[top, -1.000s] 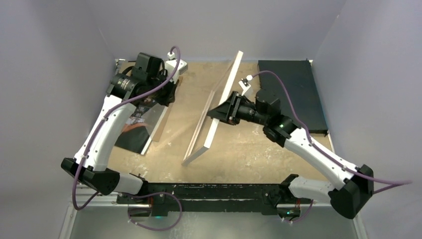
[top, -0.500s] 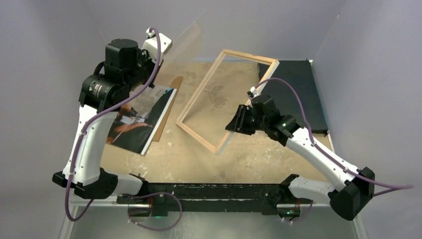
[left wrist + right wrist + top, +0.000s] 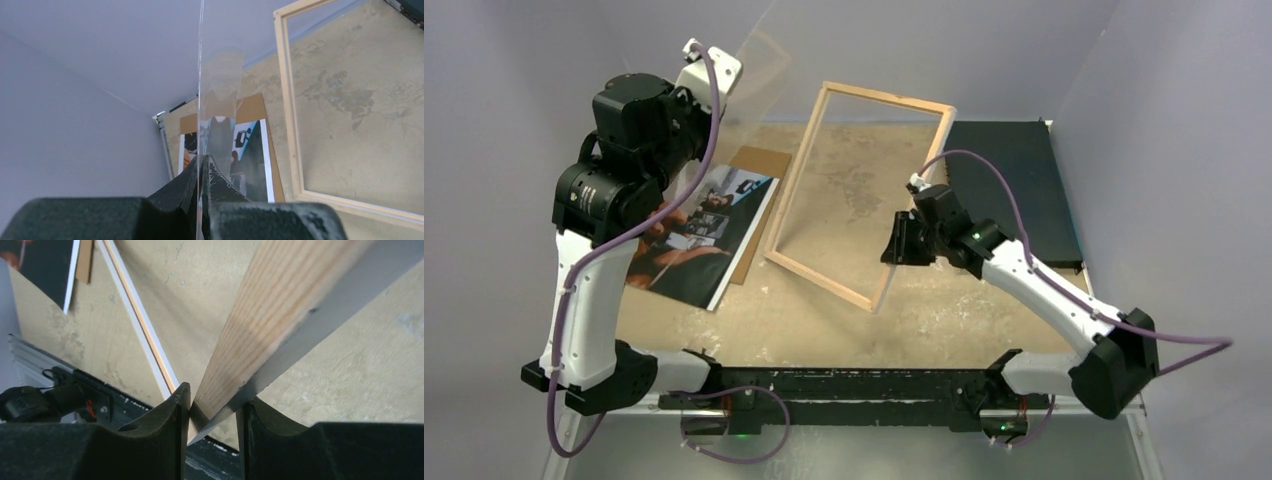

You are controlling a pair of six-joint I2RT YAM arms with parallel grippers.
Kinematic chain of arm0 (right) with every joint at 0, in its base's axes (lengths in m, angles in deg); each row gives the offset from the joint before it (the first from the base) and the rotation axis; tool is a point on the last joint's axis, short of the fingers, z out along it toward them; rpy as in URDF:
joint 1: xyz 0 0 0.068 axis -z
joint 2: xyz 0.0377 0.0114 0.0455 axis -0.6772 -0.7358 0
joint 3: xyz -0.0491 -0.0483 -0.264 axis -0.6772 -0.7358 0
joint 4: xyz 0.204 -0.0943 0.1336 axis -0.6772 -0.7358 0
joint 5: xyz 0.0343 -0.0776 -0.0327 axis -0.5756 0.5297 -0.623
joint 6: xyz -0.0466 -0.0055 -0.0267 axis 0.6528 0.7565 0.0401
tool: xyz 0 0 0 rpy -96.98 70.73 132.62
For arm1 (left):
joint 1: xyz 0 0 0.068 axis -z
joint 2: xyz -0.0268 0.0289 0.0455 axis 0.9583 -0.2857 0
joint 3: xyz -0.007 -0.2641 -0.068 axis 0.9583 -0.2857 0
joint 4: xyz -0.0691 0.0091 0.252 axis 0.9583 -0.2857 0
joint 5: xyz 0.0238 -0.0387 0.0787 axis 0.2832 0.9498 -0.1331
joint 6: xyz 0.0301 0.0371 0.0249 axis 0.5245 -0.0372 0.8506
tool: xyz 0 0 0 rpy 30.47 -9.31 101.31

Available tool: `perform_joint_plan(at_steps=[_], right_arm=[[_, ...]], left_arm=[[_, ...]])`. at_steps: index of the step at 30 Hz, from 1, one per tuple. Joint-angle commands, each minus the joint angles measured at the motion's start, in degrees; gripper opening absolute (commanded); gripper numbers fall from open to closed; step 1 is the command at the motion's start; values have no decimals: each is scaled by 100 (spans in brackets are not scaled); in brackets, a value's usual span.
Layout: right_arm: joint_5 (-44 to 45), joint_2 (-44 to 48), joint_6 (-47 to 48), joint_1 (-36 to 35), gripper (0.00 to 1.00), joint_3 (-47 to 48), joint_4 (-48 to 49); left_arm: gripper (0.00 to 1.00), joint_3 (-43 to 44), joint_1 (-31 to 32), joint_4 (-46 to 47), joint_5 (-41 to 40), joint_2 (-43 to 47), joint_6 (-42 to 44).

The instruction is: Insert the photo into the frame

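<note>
while atilt, frame tight in right end effector, pane in left end effector

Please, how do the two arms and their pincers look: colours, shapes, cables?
The left arm and right arm have white shells with black joints and bases. A purple cable runs along each. The left pincer and right pincer have black, wedge-shaped fingers. A small green light glows on the right arm.
</note>
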Motion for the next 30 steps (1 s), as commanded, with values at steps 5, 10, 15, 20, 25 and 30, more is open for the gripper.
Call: perform_joint_plan(at_steps=[5,10,15,20,25,30], right_arm=[[1331,-1642,1880,-10,0,1794,-891],[2379,-2123,3111,-16,0,2237,-551],[3353,-2542,4549,-24,0,2377,76],[3991,-3204,5688,-73,0,2482,574],[4262,-3331,6671,-128,0,2139,1607],[3835,-3357,6117,-306,0,2547,2195]], left_arm=[[0,295,-4,729,-750,267,260],[0,91,-4,868,-1023,482,306],[0,148,-4,828,-1137,524,281],[0,-66,-3,914,-1197,594,337],[0,-311,-4,1034,-1176,684,343],[0,-584,-6,1223,-1159,731,349]])
